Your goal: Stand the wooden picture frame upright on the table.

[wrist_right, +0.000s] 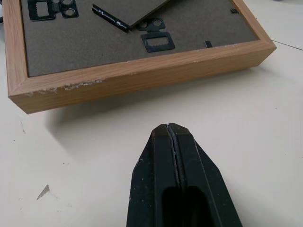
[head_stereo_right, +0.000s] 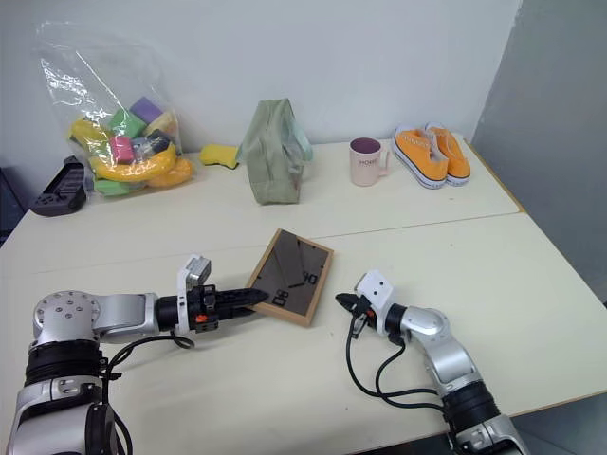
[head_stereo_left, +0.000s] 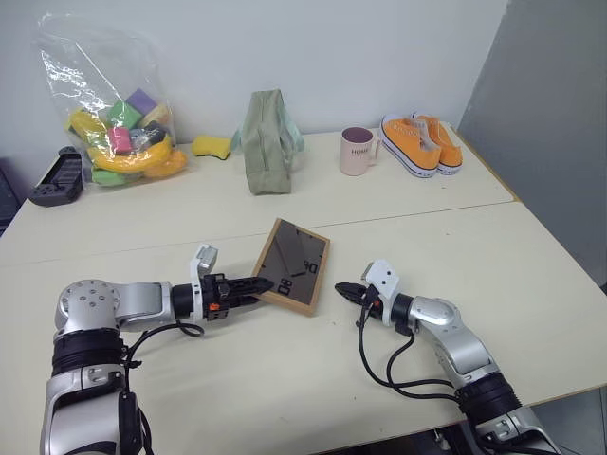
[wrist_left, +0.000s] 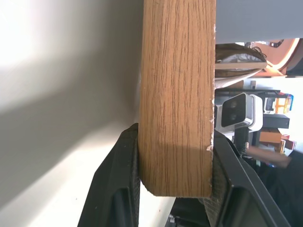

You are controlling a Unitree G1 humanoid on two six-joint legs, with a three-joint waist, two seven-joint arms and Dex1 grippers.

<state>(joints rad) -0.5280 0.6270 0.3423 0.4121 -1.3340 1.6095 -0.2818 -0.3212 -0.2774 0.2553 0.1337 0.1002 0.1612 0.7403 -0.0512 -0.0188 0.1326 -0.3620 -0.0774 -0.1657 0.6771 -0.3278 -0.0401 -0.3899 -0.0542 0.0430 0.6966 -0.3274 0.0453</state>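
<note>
The wooden picture frame (head_stereo_left: 296, 265) is tilted, its near edge held up off the cream table (head_stereo_left: 493, 256), with its dark back facing up, and the easel stand (wrist_right: 128, 12) shows on that back. My left gripper (head_stereo_left: 264, 284) comes in from the left and is shut on the frame's near-left edge. In the left wrist view the light wood rail (wrist_left: 177, 94) sits squeezed between both black fingers (wrist_left: 116, 189). My right gripper (head_stereo_left: 343, 289) rests low over the table just right of the frame, shut and empty. A small gap separates its tip (wrist_right: 168, 128) from the frame's side (wrist_right: 142, 75).
Along the back of the table stand a clear bag of colourful toys (head_stereo_left: 119, 114), a yellow sponge (head_stereo_left: 211, 146), a green fabric bag (head_stereo_left: 266, 142), a pink mug (head_stereo_left: 358, 150) and orange shoes (head_stereo_left: 422, 142). A black object (head_stereo_left: 57, 180) lies at the far left. A seam (head_stereo_left: 427, 216) crosses the tabletop.
</note>
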